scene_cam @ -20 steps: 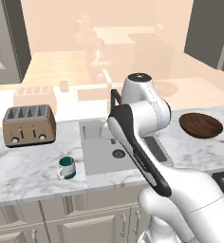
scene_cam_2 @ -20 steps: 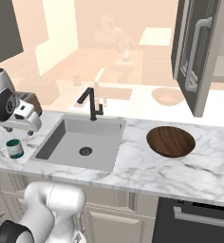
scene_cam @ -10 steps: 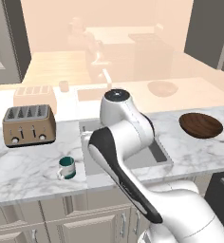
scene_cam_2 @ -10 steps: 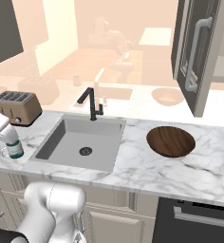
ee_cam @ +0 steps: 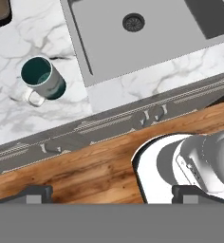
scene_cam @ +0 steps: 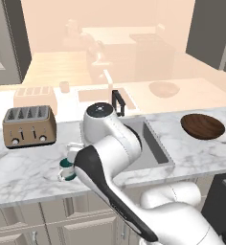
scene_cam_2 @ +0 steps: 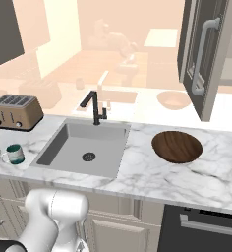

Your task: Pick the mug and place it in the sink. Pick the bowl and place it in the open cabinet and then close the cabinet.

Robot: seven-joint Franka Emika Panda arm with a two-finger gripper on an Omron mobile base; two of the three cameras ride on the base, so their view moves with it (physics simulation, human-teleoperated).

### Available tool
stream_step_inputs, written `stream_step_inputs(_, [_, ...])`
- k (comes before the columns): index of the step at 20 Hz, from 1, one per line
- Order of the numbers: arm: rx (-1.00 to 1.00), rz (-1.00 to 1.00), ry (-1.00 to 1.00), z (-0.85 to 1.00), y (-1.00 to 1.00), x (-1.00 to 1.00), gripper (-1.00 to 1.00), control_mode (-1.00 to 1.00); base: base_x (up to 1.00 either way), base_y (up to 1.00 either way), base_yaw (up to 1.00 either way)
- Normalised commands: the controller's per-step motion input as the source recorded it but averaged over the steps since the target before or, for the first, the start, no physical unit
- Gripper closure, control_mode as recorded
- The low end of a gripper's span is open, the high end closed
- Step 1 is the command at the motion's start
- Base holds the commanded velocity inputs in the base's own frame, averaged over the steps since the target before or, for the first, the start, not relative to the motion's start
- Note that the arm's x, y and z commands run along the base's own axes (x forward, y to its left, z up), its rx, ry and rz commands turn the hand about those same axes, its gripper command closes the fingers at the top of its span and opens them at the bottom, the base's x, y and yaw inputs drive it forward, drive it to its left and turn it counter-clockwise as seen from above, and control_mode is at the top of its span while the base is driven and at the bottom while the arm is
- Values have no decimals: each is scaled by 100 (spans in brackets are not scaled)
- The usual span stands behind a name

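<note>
Home kitchen, rendered.
Marble counter [scene_cam_2: 152, 177], recessed sink [scene_cam_2: 83, 142] with black faucet [scene_cam_2: 94, 107], toaster [scene_cam_2: 15, 111], wall cabinet [scene_cam_2: 202, 54].

The small teal-green mug [ee_cam: 43, 79] has a white handle and a teal inside. It stands on the white marble counter [scene_cam_2: 152, 177] veined with grey. The square basin sink [scene_cam_2: 83, 147] is plain grey with a dark round drain; its faucet [scene_cam_2: 94, 107] is black. The wide wooden bowl [scene_cam_2: 177, 146] is dark brown with faint grain. The toaster [scene_cam: 29, 126] is copper-brown with a silver top.
</note>
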Motion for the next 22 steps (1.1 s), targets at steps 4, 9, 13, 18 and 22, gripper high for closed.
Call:
stream_step_inputs(4, [8, -3, 4, -30, 27, 0, -100, -100, 0, 0, 0])
stream_step_inputs(9, [4, -2, 2, -40, 36, 16, -100, -100, 0, 0, 0])
stream_step_inputs(13, [0, 0, 1, -19, 16, 23, -100, -100, 0, 0, 0])
stream_step_inputs(18, [0, 0, 6, -1, 3, 34, -100, -100, 0, 0, 0])
stream_step_inputs(22, [0, 0, 4, 0, 0, 35, -100, -100, 0, 0, 0])
